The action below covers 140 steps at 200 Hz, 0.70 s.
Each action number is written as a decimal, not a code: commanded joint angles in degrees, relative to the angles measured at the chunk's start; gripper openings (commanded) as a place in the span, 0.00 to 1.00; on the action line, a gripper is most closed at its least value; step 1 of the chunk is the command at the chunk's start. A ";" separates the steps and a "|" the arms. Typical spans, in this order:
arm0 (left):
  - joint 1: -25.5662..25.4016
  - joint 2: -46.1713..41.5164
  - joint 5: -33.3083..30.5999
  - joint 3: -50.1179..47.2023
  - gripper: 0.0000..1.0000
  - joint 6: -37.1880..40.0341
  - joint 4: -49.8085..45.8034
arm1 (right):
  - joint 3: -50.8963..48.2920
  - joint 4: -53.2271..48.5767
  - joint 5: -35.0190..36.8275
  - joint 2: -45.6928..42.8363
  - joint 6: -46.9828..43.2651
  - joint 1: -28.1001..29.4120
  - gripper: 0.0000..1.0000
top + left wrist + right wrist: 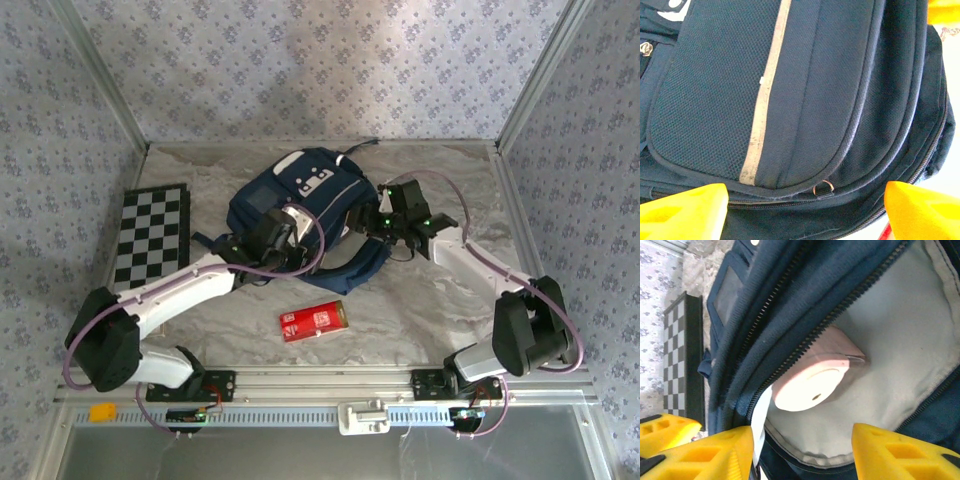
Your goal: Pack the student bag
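Student bag, the large navy blue fabric backpack with white piping and a white-grey patch (330, 200), lies flat toward the back middle of the marbled grey table (400, 310), its dark straps trailing toward the near side.

From the overhead camera I see the left gripper (278, 232) down over the bag's near left part. On its wrist camera the yellow fingers (685, 212) stand wide apart with nothing clamped between them. Beneath them is a mesh-textured front pocket flap with a pale stripe running down it. A small metal ring (823, 187) sits at the flap's lower edge, just above a zip line.

The right gripper (400, 215) is at the bag's right side. Its wrist camera looks into an unzipped compartment lined in light grey. A pale pink round object with a flat, lighter face (815, 382) rests in there against the lining. This gripper's yellow fingers (900, 455) are also spread, with the rim of the opening between them; I see nothing pinched.

A black-and-white chequered board (150, 235) lies near the bag's left side. A red rectangular carton with white print (313, 321) lies on the table close to the bag on its near side, between the two arms.
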 commanded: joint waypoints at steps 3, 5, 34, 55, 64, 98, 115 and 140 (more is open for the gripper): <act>-0.55 1.97 -2.06 1.31 0.81 3.24 3.49 | 1.51 4.06 -0.92 1.42 0.95 -1.47 0.49; -0.61 2.08 -2.00 1.41 0.82 3.17 3.53 | 1.62 4.13 -0.82 1.59 0.84 -1.57 0.49; -0.37 3.80 1.93 3.23 0.82 0.03 5.82 | 4.43 2.41 -0.73 4.37 -1.13 -4.36 0.41; -0.18 6.44 3.40 8.00 0.82 -3.65 3.62 | 5.41 4.08 -2.68 5.56 -1.97 -7.18 0.36; -0.16 6.72 5.43 8.56 0.82 -5.14 5.06 | 6.45 3.76 -3.45 6.23 -2.70 -8.35 0.36; 3.10 2.92 6.83 7.14 0.82 -13.20 5.61 | 9.49 -2.03 -4.09 6.64 -4.40 -10.01 0.35; 7.72 -0.36 6.97 4.55 0.80 -18.56 2.53 | 9.15 -6.02 -1.75 3.43 -4.34 -8.86 0.42; 18.16 -3.38 13.29 0.18 0.77 -23.64 0.65 | 5.18 -9.03 1.50 -2.43 -2.45 -5.48 0.50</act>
